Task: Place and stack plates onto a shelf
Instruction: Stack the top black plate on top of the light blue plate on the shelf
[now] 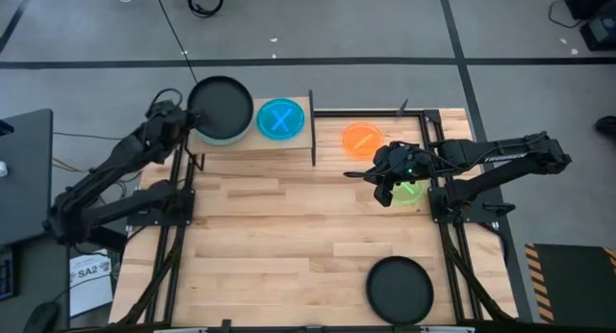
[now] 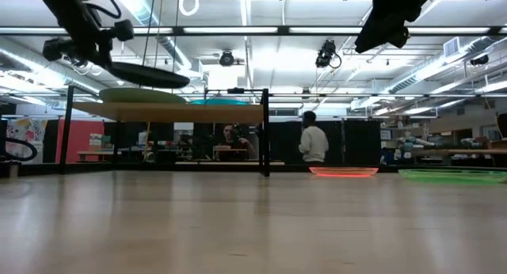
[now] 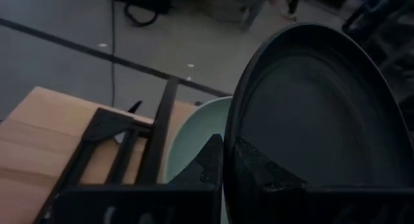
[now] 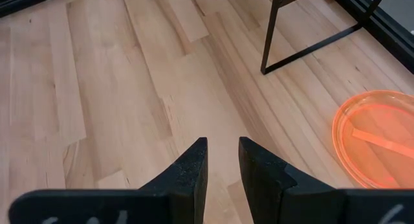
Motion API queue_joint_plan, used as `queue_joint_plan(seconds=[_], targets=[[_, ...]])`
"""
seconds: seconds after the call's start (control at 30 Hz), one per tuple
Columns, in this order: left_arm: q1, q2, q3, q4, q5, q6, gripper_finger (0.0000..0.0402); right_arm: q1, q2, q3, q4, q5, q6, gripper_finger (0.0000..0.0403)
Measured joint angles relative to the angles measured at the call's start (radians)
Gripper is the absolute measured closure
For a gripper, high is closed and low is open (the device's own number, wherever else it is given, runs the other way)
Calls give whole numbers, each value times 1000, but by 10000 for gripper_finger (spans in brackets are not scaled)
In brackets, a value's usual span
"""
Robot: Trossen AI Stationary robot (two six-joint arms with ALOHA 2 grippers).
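Note:
A black plate [image 1: 221,104] hangs just over a pale mint plate [image 1: 219,137] that lies on the left half of the wooden shelf [image 1: 252,142]. My left gripper [image 3: 226,149] is shut on the black plate at its left side. A blue plate [image 1: 280,118] lies flat on the shelf's right half. My right gripper [image 4: 223,146] hovers open with nothing between its fingers, above the tabletop beside a bright green plate [image 1: 411,192]. An orange plate [image 1: 363,139] and a second black plate [image 1: 399,287] lie flat on the table. My left gripper pinches the black plate's rim [image 3: 230,166] on the side toward the table's left edge. One finger [image 3: 259,171] lies on the inner face and the other [image 3: 208,164] on the underside. The fingers come in from the left, slanting down. The plate [image 2: 146,72] hangs slightly tilted, clear of the mint plate [image 2: 142,94].
The shelf's thin black legs [image 1: 312,131] stand at the table's far left. The middle of the wooden tabletop [image 1: 289,237] is bare. Beyond the table, people [image 2: 314,139] show in the room.

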Motion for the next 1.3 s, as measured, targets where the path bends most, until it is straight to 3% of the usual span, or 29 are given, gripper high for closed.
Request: queue_joint_plan(seconds=[0.37,1.3], targets=[[60,102,0,1,33,-3,376,0,0,0,0,0,0,308],[63,104,0,2,32,-9,357,0,0,0,0,0,0,309]])
